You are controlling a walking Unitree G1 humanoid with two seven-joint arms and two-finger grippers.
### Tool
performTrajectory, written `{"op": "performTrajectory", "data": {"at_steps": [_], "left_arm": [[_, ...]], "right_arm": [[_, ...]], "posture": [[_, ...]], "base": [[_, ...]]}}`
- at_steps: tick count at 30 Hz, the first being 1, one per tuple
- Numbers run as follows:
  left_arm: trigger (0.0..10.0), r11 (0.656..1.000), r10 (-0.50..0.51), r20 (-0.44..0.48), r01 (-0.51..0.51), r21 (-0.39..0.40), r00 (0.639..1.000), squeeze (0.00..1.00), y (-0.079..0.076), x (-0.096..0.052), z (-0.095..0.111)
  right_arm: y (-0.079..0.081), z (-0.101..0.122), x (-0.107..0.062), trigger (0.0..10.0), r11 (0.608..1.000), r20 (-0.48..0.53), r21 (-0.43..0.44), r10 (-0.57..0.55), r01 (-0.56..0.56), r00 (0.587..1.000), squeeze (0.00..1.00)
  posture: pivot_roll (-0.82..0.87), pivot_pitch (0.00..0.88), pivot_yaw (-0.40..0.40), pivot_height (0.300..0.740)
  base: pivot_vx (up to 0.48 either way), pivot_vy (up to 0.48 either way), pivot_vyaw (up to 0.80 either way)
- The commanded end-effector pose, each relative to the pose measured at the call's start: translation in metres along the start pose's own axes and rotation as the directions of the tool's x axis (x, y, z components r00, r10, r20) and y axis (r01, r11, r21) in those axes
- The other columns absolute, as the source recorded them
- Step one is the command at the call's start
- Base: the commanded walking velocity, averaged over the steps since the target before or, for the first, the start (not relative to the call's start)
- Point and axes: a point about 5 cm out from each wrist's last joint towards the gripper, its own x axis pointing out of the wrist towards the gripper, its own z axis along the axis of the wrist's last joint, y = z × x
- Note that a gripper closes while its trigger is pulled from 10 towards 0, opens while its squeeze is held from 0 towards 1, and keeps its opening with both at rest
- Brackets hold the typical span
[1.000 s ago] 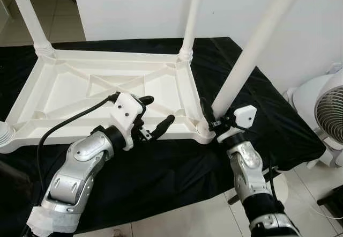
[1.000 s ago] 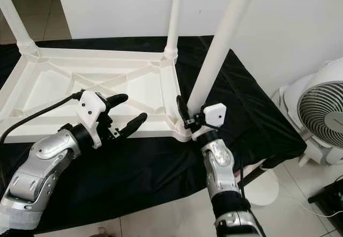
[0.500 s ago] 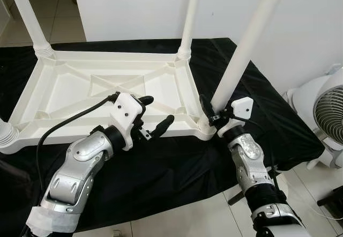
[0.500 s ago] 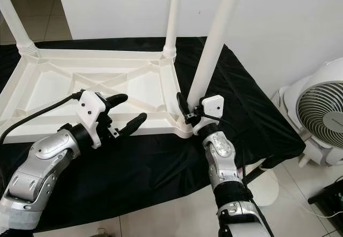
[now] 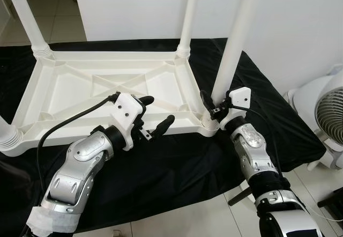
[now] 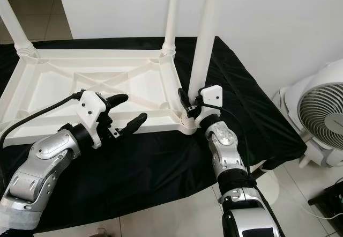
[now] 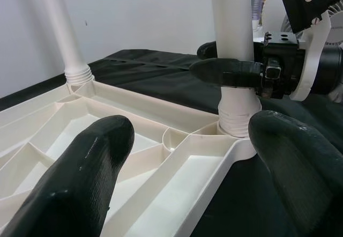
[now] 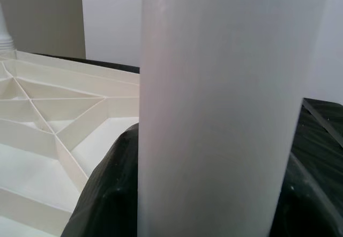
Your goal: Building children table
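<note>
The white plastic table top [image 5: 69, 87] lies upside down on a black cloth. My right gripper [image 5: 213, 107] is shut on the near-right leg [image 5: 233, 44], low down, just above its corner socket [image 5: 210, 127]. That leg stands upright in the socket. In the right wrist view the leg [image 8: 214, 108] sits between black fingers [image 8: 104, 194]. My left gripper [image 5: 158, 110] hovers open over the table top's near rim, left of that corner, with nothing between its fingers [image 7: 80, 178]. Two far legs [image 5: 188, 17] [image 5: 24, 14] stand in their corners.
A fourth leg's ribbed base [image 5: 6, 138] shows at the near-left corner. A white fan [image 6: 321, 113] stands on the tiled floor to the right. A white wall runs close behind the cloth-covered surface, whose front edge [image 5: 177, 194] lies just below my arms.
The near-right leg has swung from leaning right to upright in its socket, and my right gripper moved a little away from me with it. The left arm has stayed put.
</note>
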Motion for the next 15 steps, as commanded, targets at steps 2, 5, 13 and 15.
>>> {"op": "performTrajectory", "data": {"at_steps": [2,5,13,15], "left_arm": [[10.0,1.0,-0.001,0.01,0.001,0.006,1.0,0.0,-0.002,0.0,0.003],[10.0,1.0,0.002,0.011,-0.002,0.007,1.0,0.0,-0.002,0.0,0.003],[10.0,1.0,0.005,0.012,-0.005,0.011,1.0,0.0,0.0,-0.001,0.004],[10.0,1.0,0.007,0.013,-0.007,0.012,1.0,0.0,0.001,-0.001,0.004]], "right_arm": [[0.001,-0.056,-0.034,10.0,0.998,-0.268,0.042,-0.024,0.036,0.963,0.0],[0.003,-0.055,-0.036,10.0,0.998,-0.248,0.05,-0.025,0.039,0.968,0.0],[-0.002,-0.058,-0.046,10.0,0.988,-0.203,0.135,-0.047,0.076,0.978,0.0],[-0.003,-0.057,-0.049,10.0,0.992,-0.19,0.099,-0.056,0.076,0.98,0.0]], "posture": [[0.16,0.07,-0.046,0.74],[0.15,0.072,-0.045,0.74],[0.16,0.073,-0.045,0.74],[0.16,0.076,-0.044,0.74]], "base": [[0.0,0.0,0.0],[0.0,0.0,0.0],[0.0,0.0,0.0],[0.0,0.0,0.0]]}}
